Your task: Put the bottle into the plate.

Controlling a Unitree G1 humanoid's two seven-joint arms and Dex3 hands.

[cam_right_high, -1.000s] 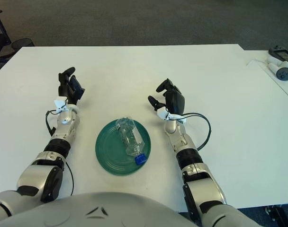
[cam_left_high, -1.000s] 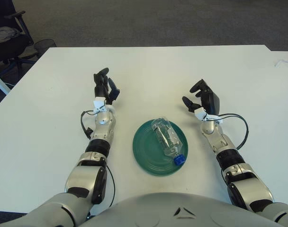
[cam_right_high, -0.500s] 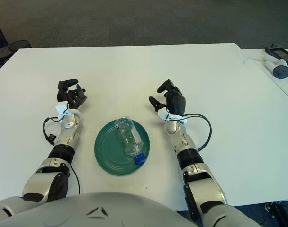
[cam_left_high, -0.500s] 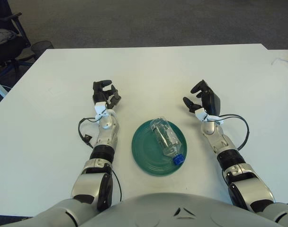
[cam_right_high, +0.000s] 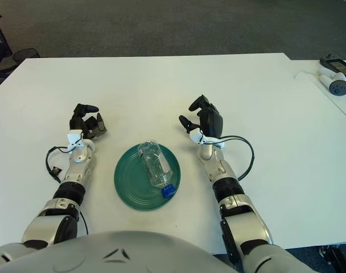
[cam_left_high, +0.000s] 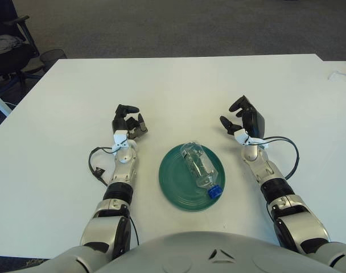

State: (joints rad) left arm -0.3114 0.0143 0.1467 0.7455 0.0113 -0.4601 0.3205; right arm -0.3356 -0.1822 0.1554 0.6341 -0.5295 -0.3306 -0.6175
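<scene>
The clear bottle (cam_left_high: 199,165) is lying on its side inside the green plate (cam_left_high: 173,185), so I think the job is looking done. The plate is sitting on the white table (cam_left_high: 173,91), close to the robot's body, and I am using it as the landmark for everything else.

The bottle is not lying straight. Its blue cap (cam_left_high: 213,192) is pointing toward the robot and a little to the right, near the plate's near-right rim. Its fat bottom end is pointing away, near the plate's far rim.

The right hand (cam_left_high: 242,120) is showing past the plate's far-right side, well apart from the rim. Its fingers are spread a bit and holding nothing. The bottle is lying toward the robot and to the left of this hand.

The left hand (cam_left_high: 127,120) is showing past the plate's far-left side, also apart from the rim. Its fingers are curling in loosely, and they are holding nothing too. The bottle is lying toward the robot and to the right of this hand.

The bottle is sitting on the right half of the plate, so the right hand is looking a bit nearer to it. I think nothing needs grabbing now. Both hands only need keeping away so the round bottle is not getting bumped and rolling off.
</scene>
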